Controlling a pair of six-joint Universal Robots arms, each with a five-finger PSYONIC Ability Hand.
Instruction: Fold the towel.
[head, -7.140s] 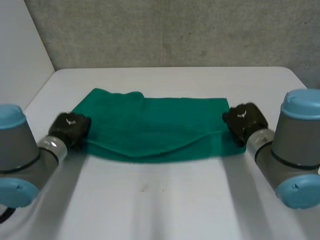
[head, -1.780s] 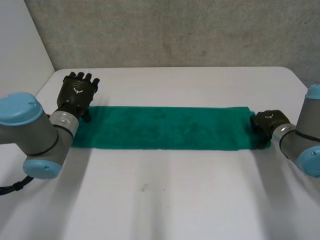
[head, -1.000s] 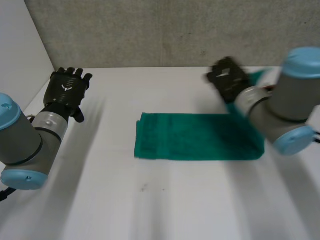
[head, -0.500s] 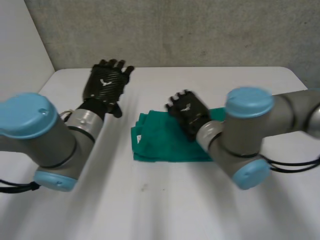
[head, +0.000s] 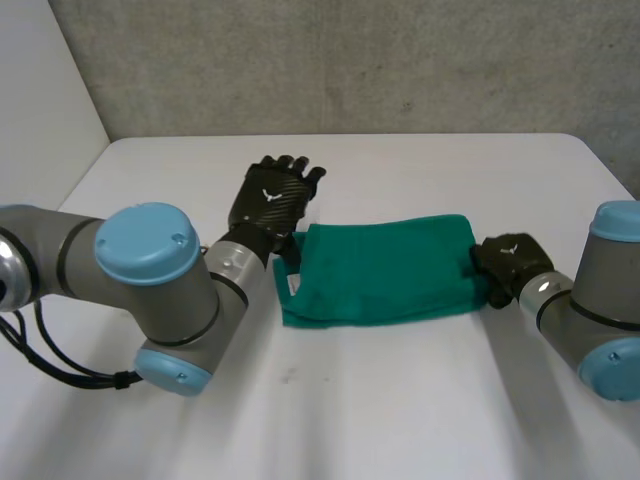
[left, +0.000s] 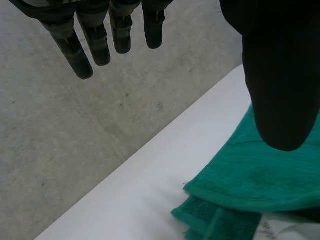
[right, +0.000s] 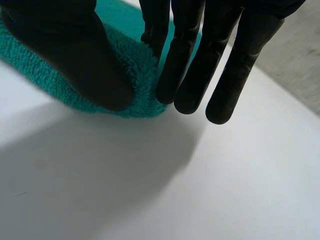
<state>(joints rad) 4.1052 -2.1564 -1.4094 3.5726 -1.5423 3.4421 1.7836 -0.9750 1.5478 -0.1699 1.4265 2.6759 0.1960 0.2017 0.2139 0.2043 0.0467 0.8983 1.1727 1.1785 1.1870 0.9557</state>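
Note:
The green towel (head: 385, 270) lies folded in a short, thick rectangle at the table's middle, with a white label (head: 292, 285) at its left end. My left hand (head: 270, 200) is at that left end, open with straight fingers. In the left wrist view its thumb (left: 277, 75) hangs over the towel (left: 260, 180) and holds nothing. My right hand (head: 508, 260) is at the towel's right end. In the right wrist view its thumb (right: 75, 50) and straight fingers (right: 175, 55) pinch the towel's rounded folded edge (right: 140, 85).
The white table (head: 400, 400) has bare room in front of the towel and behind it. A grey wall (head: 350, 60) rises along the far edge and a pale wall stands at the left. Both arms reach in from the near corners.
My right hand has moved from over the towel's middle out to its right end. My left hand has come over to the towel's left end. The towel now lies shorter than at first.

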